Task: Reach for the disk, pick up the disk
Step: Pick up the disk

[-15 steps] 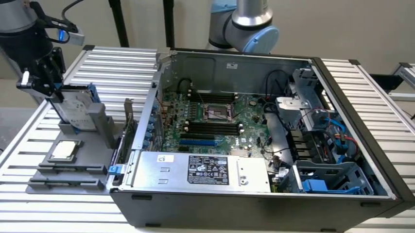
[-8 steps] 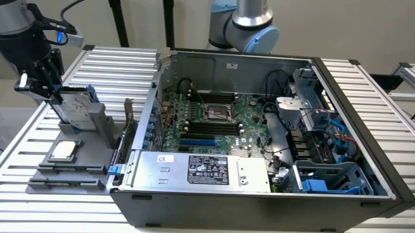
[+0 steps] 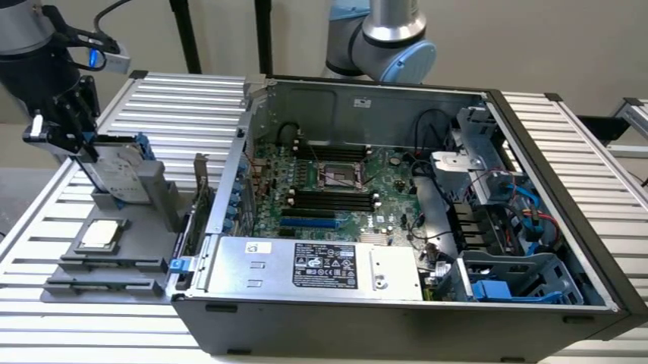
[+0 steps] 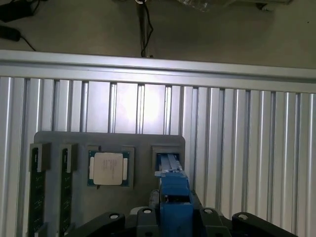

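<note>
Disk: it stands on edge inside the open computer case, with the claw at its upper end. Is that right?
Not quite. The disk stands on edge in the grey holder outside the computer case, at the exterior view's left, with the claw at its upper end. The exterior view shows this.

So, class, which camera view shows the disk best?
The exterior view: the disk stands in its grey holder, its broad silver face visible. The wrist view sees it edge-on, along its blue rail.
</note>
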You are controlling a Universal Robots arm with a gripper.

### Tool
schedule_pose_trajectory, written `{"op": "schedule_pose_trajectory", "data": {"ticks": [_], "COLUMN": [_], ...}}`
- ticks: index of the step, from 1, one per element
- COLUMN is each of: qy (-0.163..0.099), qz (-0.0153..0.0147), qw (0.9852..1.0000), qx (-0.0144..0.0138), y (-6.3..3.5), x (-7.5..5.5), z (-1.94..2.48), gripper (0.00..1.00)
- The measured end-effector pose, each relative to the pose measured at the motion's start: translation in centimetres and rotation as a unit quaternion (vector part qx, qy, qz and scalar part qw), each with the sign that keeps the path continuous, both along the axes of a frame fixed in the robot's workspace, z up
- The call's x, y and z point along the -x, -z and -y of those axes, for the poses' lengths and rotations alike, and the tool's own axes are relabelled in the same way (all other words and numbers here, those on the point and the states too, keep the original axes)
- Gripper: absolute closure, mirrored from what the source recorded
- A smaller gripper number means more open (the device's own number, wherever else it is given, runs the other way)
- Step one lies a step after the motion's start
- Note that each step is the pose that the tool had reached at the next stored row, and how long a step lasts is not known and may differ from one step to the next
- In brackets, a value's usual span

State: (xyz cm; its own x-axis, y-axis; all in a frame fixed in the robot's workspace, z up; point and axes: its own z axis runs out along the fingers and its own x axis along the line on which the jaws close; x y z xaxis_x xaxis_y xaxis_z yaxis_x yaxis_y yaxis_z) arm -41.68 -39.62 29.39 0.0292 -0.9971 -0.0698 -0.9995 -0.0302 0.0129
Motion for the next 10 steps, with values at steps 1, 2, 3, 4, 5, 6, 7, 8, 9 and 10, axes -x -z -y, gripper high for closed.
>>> {"op": "schedule_pose_trajectory", "data": {"ticks": [1, 2, 3, 4, 5, 6, 7, 8, 9, 10], "qy": [0.0, 0.0, 0.0, 0.0, 0.0, 0.0, 0.0, 0.0, 0.0, 0.0], "qz": [0.0, 0.0, 0.0, 0.0, 0.0, 0.0001, 0.0, 0.0001, 0.0001, 0.0], "qw": [1.0, 1.0, 1.0, 1.0, 1.0, 1.0, 1.0, 1.0, 1.0, 1.0], "qx": [0.0, 0.0, 0.0, 0.0, 0.0, 0.0, 0.0, -0.0001, -0.0001, 0.0], "y": [0.0, 0.0, 0.0, 0.0, 0.0, -0.01, -0.06, -0.14, -0.28, -0.46], "x": [0.0, 0.0, 0.0, 0.0, 0.0, 0.0, 0.0, -0.01, -0.02, -0.04], "z": [0.0, 0.0, 0.0, 0.0, 0.0, 0.0, 0.0, 0.0, 0.0, 0.0], "gripper": [0.67, 0.67, 0.67, 0.67, 0.67, 0.67, 0.67, 0.67, 0.67, 0.67]}}
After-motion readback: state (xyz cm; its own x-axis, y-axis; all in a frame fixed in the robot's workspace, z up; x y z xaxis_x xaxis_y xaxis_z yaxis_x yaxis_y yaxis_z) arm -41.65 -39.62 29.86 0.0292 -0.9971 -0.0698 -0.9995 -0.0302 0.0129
